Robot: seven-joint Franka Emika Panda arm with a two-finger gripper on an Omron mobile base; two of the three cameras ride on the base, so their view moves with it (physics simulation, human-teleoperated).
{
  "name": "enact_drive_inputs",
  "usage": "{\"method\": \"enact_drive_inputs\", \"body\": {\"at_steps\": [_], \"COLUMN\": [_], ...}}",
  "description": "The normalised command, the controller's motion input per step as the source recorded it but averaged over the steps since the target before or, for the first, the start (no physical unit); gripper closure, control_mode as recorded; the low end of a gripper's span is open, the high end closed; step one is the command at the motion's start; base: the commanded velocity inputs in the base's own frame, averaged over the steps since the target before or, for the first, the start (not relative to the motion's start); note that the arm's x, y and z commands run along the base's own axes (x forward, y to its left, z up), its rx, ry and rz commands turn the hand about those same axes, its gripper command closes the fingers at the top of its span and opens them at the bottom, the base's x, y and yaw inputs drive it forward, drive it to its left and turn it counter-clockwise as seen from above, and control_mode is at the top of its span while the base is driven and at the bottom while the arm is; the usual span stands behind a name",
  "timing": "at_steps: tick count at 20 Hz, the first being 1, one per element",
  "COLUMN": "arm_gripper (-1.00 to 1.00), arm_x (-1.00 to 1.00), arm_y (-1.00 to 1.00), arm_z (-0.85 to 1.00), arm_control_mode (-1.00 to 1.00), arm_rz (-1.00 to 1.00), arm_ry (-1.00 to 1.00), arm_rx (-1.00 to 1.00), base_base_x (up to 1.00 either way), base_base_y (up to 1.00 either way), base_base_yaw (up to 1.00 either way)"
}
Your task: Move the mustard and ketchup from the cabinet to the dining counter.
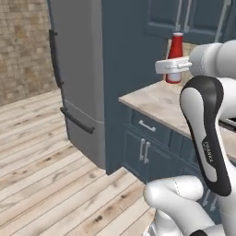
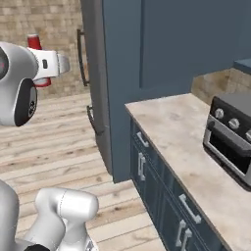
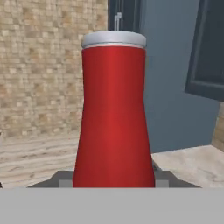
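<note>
Clamping the ketchup (image 3: 113, 113) low on its body, the gripper (image 1: 174, 66) carries it upright in the air, off the counter's (image 1: 159, 102) left end and level with the cabinet (image 1: 184, 18); rigid, smooth plastic (likely light); the wide base looks the safest place to grip.

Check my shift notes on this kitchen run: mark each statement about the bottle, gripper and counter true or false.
1. The gripper is shut on the ketchup. True.
2. The ketchup lies on its side. False: it is upright in the grip.
3. The ketchup's cap is pale. True.
4. A toaster oven stands on the counter. True.
5. The fridge door is open. False: it is closed.
</note>
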Motion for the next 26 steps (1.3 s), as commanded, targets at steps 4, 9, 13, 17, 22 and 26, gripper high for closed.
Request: {"method": "enact_drive_inputs", "body": {"at_steps": [4,9,13,17,22,26], "arm_gripper": [1.00,1.00,1.00,1.00,1.00,1.00], "arm_x": [0.00,0.00,0.00,0.00,0.00,0.00], "arm_y": [0.00,0.00,0.00,0.00,0.00,0.00], "arm_z": [0.00,0.00,0.00,0.00,0.00,0.00], "arm_control_mode": [1.00,1.00,1.00,1.00,1.00,1.00], "arm_rz": [0.00,0.00,0.00,0.00,0.00,0.00], "arm_ry": [0.00,0.00,0.00,0.00,0.00,0.00], "arm_rx": [0.00,0.00,0.00,0.00,0.00,0.00], "base_base_x": [0.00,0.25,0.59,0.62,0.80,0.90], "base_base_y": [0.19,0.10,-0.01,-0.06,-0.16,-0.16], "base_base_yaw": [0.91,0.69,0.40,0.13,0.06,0.07]}}
